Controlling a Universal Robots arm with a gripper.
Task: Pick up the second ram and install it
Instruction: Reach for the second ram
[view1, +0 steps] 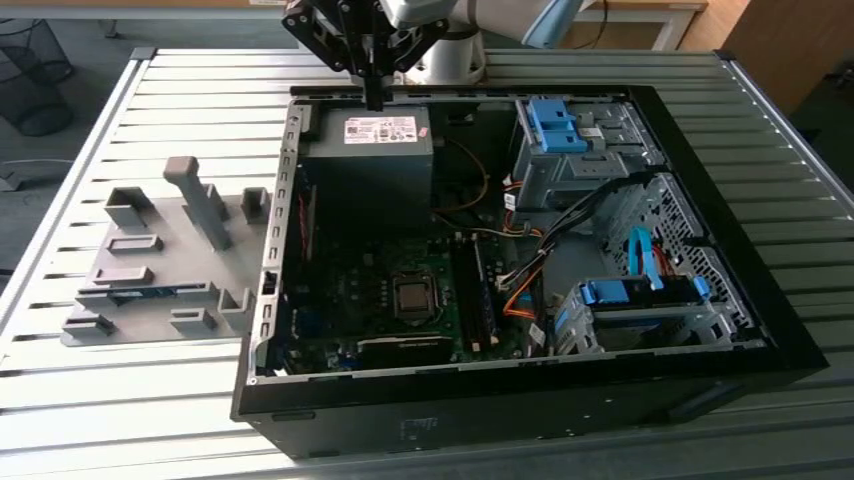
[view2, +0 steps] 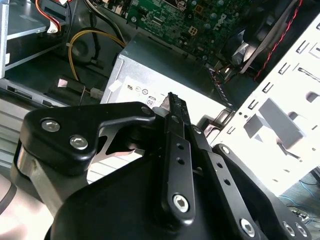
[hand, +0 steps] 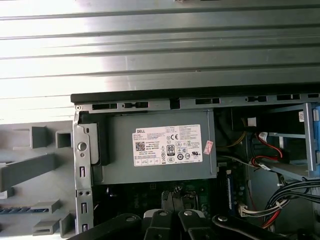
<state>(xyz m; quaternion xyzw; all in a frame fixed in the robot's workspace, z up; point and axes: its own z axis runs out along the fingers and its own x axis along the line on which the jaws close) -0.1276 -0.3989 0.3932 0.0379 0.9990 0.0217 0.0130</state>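
The second ram is a thin green-blue stick lying in a slot of the grey holder block on the exterior view's left, outside the computer case; its blue edge also shows in the first wrist view. My gripper hangs over the back of the case, above the grey power supply, far from the stick. Its black fingers are pressed together with nothing between them. In the first wrist view the gripper sits above the motherboard edge.
A green stick stands in a motherboard slot beside the processor socket. Blue drive brackets and cables crowd the case on the exterior view's right. The case rests on a ribbed metal table.
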